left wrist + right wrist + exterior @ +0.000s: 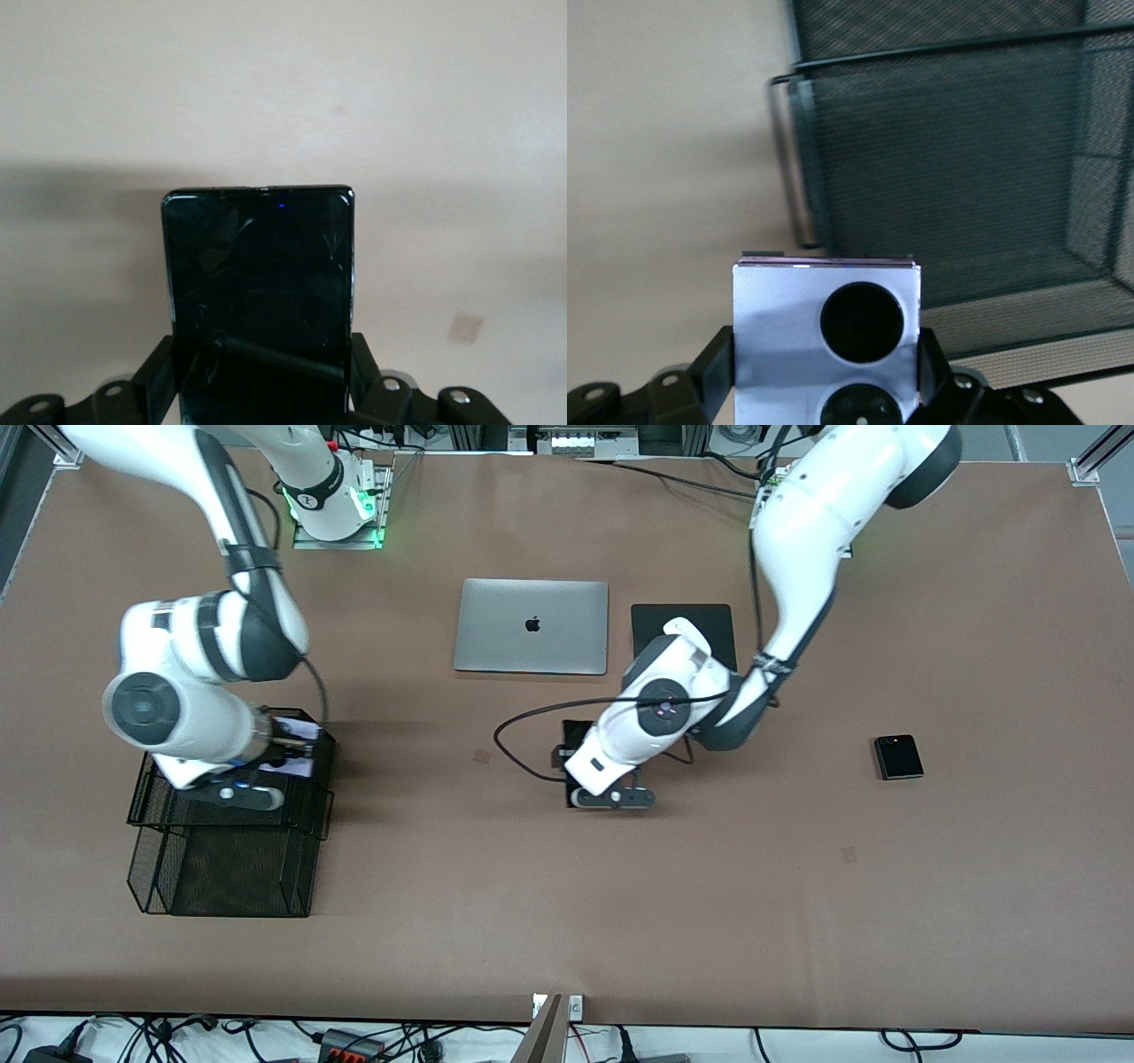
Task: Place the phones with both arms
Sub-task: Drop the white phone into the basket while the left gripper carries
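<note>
**Two phones in hand, one waits on the table**

The black mesh tray (221,868) lies nearest the camera, at the right arm's end of the table. It has a low shelf in front and a higher shelf a bit farther away.

The right gripper (826,390) hangs over the higher shelf. Its jaws are pressed on the white-lilac phone (826,341), one on each side edge. The two round black lenses face the wrist camera. The phone is up in the air, not yet on the mesh.

The left gripper (262,390) is over the middle of the table, nearer the camera than the laptop (532,626). Its jaws are squeezed tight on the long black phone (259,292), which sticks out flat from them. I judge that the phone is lifted off the table, but the pictures do not make that sure.

The small black phone (898,757) lies alone at the left arm's end, well apart from both grippers. A black mat (682,633) sits beside the laptop.

The step in hand looks like the drop-off of the first phone. Next, the right arm needs to lower the white-lilac phone onto the mesh, keep it level, and open only when it rests there. The left arm has to set the long phone down on the middle of the table. It need not wait for the right arm, as the two are well apart.
</note>
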Action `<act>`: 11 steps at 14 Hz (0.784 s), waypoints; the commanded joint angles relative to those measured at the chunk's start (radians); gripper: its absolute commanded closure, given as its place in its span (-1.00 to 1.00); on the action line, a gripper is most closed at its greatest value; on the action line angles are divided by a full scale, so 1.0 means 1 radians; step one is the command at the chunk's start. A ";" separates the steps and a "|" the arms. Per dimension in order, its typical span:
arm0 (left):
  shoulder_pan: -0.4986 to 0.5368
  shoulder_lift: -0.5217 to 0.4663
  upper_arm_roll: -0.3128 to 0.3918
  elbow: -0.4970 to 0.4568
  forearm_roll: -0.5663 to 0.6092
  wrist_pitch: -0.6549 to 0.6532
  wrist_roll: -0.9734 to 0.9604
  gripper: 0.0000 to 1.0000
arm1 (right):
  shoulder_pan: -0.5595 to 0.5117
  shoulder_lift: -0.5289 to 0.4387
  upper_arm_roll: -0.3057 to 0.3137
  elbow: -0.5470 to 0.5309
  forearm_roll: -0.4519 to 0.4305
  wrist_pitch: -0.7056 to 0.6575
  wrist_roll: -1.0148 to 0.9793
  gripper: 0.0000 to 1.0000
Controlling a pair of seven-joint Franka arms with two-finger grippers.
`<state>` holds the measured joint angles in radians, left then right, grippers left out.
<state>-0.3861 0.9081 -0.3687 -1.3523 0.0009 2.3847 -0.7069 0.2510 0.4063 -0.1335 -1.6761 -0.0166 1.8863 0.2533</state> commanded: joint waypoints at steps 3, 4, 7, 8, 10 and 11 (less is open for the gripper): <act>-0.103 0.055 0.008 0.010 -0.019 0.096 -0.098 0.49 | -0.071 -0.006 0.018 -0.031 -0.002 -0.003 -0.085 0.66; -0.106 0.057 0.010 0.009 -0.013 0.096 -0.103 0.40 | -0.073 0.008 0.017 -0.030 0.001 0.010 -0.085 0.66; -0.102 0.048 0.017 -0.004 0.002 0.091 -0.091 -1.00 | -0.082 0.040 0.017 -0.030 0.001 0.051 -0.086 0.65; -0.091 0.040 0.017 -0.008 0.011 0.079 -0.091 -1.00 | -0.090 0.051 0.018 -0.030 0.001 0.060 -0.088 0.64; -0.077 -0.001 0.028 -0.021 0.011 0.003 -0.091 -1.00 | -0.102 0.071 0.018 -0.030 0.001 0.085 -0.103 0.31; -0.073 -0.029 0.040 -0.021 0.017 -0.063 -0.091 -1.00 | -0.110 0.074 0.018 -0.030 0.006 0.094 -0.101 -0.87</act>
<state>-0.4712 0.9525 -0.3494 -1.3497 0.0025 2.4242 -0.7996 0.1698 0.4750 -0.1288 -1.6996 -0.0160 1.9554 0.1750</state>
